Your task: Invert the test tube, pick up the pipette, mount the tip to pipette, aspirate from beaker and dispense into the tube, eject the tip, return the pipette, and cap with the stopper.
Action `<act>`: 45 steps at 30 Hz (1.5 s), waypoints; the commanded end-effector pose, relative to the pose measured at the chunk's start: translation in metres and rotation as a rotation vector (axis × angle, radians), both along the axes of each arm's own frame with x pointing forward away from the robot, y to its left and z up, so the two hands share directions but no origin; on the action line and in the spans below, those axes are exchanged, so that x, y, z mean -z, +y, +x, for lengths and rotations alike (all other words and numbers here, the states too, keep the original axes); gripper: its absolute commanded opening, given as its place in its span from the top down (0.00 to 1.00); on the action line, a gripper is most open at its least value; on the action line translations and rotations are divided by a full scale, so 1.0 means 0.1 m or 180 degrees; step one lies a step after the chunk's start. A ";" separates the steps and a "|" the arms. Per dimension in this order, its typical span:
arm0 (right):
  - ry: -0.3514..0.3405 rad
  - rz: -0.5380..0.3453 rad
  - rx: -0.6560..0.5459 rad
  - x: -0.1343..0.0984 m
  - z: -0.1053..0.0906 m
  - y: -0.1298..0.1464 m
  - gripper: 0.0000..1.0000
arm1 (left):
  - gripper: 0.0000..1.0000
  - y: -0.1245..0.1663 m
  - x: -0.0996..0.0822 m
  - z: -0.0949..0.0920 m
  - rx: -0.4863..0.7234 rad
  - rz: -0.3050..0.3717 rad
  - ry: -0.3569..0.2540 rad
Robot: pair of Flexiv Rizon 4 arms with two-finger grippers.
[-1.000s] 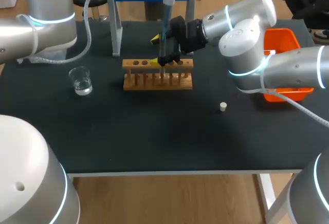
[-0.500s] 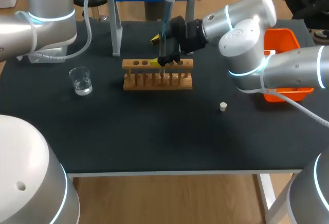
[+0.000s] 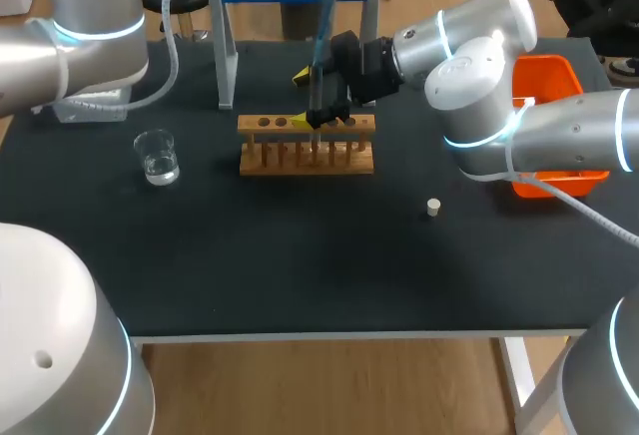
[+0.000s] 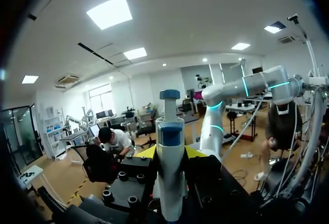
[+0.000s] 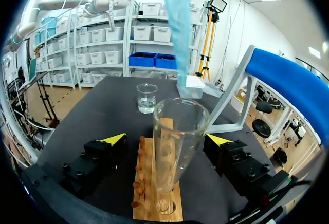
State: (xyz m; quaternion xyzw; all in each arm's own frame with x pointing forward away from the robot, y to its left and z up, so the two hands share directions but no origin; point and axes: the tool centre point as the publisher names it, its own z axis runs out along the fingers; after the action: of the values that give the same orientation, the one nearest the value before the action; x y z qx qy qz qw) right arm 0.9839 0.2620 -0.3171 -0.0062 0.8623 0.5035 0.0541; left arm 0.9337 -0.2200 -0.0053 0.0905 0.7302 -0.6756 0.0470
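Two hazards likely: chipping the test tube (image 5: 175, 147) rim, or spilling outside it, through off-centre lowering. Shows left gripper (image 4: 170, 154) clamped on pipette (image 4: 169, 131), blue tip (image 5: 180, 29) just above test tube, upright at far-middle wooden rack (image 3: 306, 161) between right gripper's (image 5: 167, 138) spread fingers.

Head: high behind, down. Right wrist: close over rack (image 5: 172, 211) toward beaker (image 5: 147, 98), shared. Left wrist: roomward.

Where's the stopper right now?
Head view: the stopper sits alone on the black table, right of the wooden rack and nearer the front edge.
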 end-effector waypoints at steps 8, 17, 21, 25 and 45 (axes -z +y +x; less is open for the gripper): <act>0.0005 -0.0002 -0.0007 0.00 0.00 -0.01 0.00 | 1.00 0.23 -0.05 -0.22 -0.0254 0.0003 -0.0063; 0.0005 -0.0002 -0.0007 0.00 0.00 -0.01 0.00 | 1.00 0.62 0.15 -0.60 -0.0597 -0.0077 -0.0002; 0.0005 -0.0002 -0.0007 0.00 0.00 -0.01 0.00 | 1.00 0.71 0.30 -0.76 -0.0685 -0.0121 0.0082; 0.0005 -0.0002 -0.0007 0.00 0.00 -0.01 0.00 | 1.00 0.75 0.43 -0.89 -0.0748 -0.0232 0.0114; 0.0005 -0.0002 -0.0007 0.00 0.00 -0.01 0.00 | 1.00 0.47 0.77 -1.19 -0.1318 -0.0450 0.0215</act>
State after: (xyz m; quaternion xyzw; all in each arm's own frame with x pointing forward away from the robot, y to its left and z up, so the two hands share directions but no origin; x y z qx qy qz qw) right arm 0.9839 0.2619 -0.3172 -0.0062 0.8622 0.5037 0.0542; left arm 0.8164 -0.1634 -0.0798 -0.0429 0.6978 -0.7052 0.1181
